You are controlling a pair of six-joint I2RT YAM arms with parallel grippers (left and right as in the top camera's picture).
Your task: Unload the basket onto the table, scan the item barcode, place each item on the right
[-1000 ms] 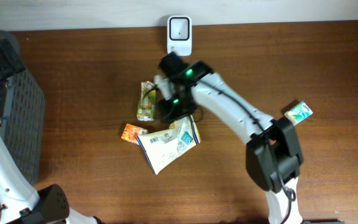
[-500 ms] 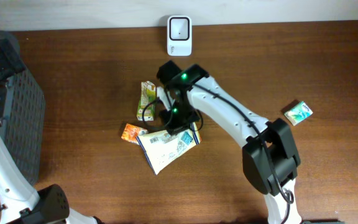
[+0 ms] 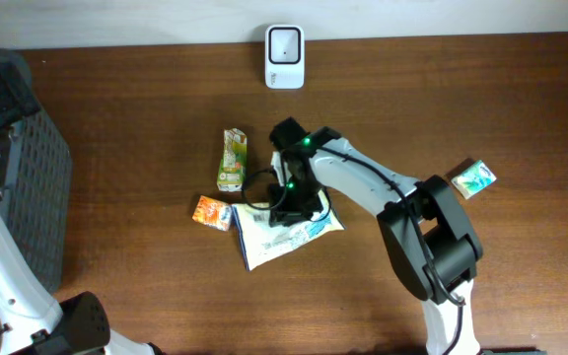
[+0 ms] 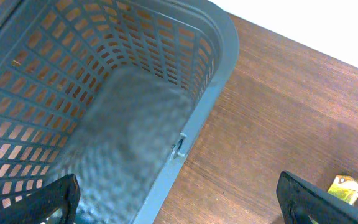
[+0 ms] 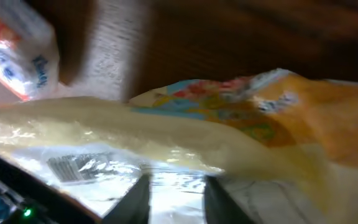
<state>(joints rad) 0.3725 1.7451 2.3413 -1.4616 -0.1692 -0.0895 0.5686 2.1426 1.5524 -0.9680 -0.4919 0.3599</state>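
One snack bag (image 3: 276, 241) — directly beneath right gripper (image 3: 287, 208).

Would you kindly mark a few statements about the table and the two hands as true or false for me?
1. The white scanner sits at the back edge of the table, apart from the items. True.
2. The right hand is down at the green carton. False: it is at the white and yellow bag; the green carton lies apart from it.
3. The left hand is open, by the grey basket. True.
4. The orange packet lies in the basket. False: the orange packet lies on the table, beside the bag.
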